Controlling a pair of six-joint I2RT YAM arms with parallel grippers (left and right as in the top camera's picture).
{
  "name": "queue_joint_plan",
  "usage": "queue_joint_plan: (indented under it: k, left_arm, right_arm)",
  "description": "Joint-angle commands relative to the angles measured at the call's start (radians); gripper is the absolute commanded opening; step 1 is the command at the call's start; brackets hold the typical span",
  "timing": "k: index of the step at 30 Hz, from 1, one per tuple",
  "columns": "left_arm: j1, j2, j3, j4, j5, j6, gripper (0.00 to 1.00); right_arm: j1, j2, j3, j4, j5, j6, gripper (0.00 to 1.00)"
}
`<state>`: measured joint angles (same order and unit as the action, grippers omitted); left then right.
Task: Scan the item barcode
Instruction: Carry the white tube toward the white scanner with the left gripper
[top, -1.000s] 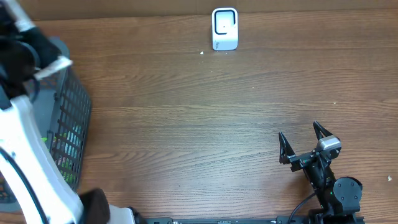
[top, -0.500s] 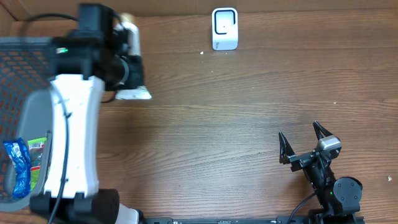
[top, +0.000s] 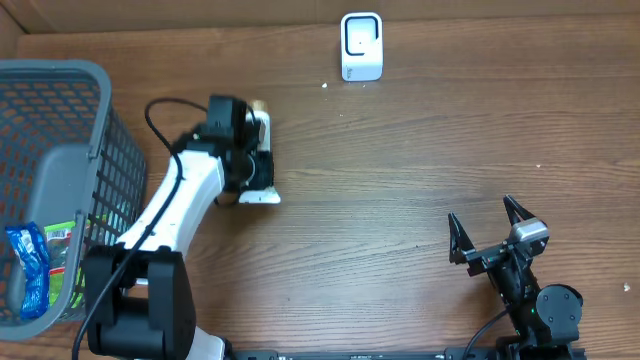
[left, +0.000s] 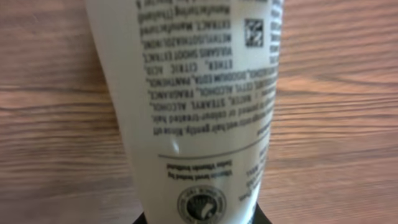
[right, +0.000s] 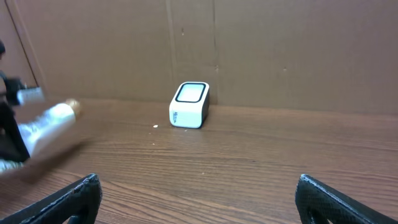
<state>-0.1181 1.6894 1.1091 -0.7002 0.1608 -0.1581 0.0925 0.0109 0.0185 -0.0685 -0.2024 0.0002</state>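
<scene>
Overhead | left tool (top: 255, 168) clamping smooth white printed tube (left: 193, 93), moved from over basket to over table | right tool (top: 490, 228) wide, unmoved

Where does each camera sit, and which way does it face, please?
Overhead: above the table, looking down on basket, barcode scanner, right gripper; left gripper clamps a white tube.
Left wrist: behind the left gripper, close on the tube's print; fingertips barely show.
Right wrist: low, facing scanner and back wall; open right gripper at bottom.
Shared: overhead and right wrist show scanner and tube.
</scene>
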Motion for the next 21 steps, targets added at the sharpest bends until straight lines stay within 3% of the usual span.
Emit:
queue_joint_plan:
  k: [1,8,13,14,18,21]
  left_arm:
    - [-0.003,-0.021,-0.094,0.112,0.045,0.009,0.04]
    - [-0.003,-0.019,-0.220,0.276,0.050,0.025,0.04]
    - [-0.003,-0.010,-0.241,0.310,0.045,0.029,0.04]
    - [-0.003,-0.010,-0.241,0.311,0.042,0.028,0.10]
    - [-0.003,-0.010,-0.241,0.313,0.042,0.028,0.50]
    - [-0.003,-0.010,-0.233,0.305,0.042,0.028,0.59]
  right_arm:
    - [0.005,-0.008,-0.011,0.006,0.003,0.003,1.00]
    - [0.005,-0.008,-0.011,0.006,0.003,0.003,1.00]
    - [0.005,-0.008,-0.011,0.006,0.003,0.003,1.00]
    - [0.005,-0.008,-0.011,0.006,0.003,0.003,1.00]
    - [0.005,-0.008,-0.011,0.006,0.003,0.003,1.00]
    - [0.005,-0.008,-0.011,0.006,0.003,0.003,1.00]
